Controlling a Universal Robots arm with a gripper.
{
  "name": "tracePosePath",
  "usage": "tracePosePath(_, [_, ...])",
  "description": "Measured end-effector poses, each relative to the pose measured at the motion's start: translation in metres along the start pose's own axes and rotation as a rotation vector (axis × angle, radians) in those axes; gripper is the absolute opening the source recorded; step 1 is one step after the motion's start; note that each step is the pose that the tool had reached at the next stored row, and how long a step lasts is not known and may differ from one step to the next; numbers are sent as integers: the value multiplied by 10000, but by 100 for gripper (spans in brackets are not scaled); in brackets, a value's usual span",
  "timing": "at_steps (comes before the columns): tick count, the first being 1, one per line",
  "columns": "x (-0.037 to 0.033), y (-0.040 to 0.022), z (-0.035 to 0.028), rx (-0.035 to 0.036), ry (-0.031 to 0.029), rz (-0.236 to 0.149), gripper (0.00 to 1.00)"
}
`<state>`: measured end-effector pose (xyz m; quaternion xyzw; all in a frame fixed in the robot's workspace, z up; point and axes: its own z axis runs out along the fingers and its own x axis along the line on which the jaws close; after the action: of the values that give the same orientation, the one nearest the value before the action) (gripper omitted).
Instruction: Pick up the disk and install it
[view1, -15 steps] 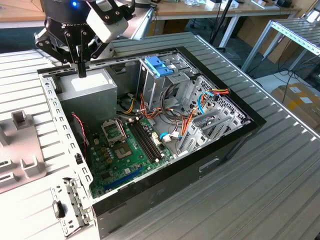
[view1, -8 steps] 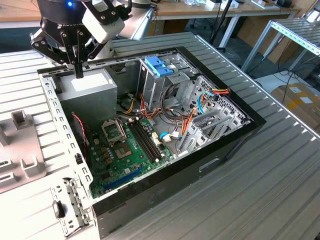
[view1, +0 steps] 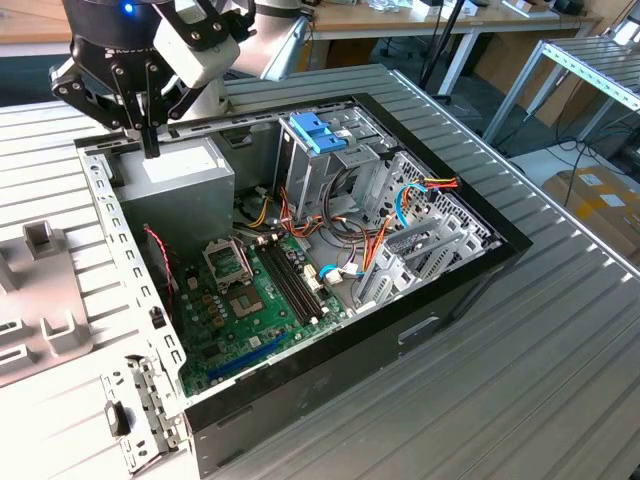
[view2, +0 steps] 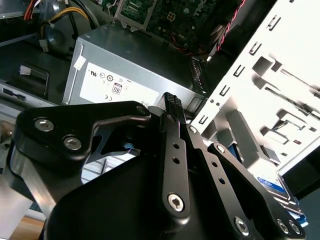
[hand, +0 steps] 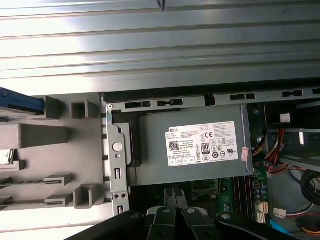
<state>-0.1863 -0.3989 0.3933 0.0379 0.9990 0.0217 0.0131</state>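
We are seeing matt black metal on the end effector (view1: 150, 150), dull grey sheet metal on the power supply (hand: 155, 170), and ribbed, shiny metal on the desk (view1: 520, 380).

Bright, uneven indoor light; shadows soft throughout.
Exterior view: ribbed table (view1: 560, 330) unevenly lit, washed out to white at the lower left of the frame; motherboard (view1: 250, 290) in dimmer shade. First wrist view: pale glare bands on the table. Second wrist view: metal panel (view2: 280, 65) nearly washed out, gripper (view2: 171, 100) near-black against it.
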Motion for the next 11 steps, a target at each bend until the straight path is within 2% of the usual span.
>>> tracePosePath(11, [85, -6, -2, 0, 0, 0, 11])
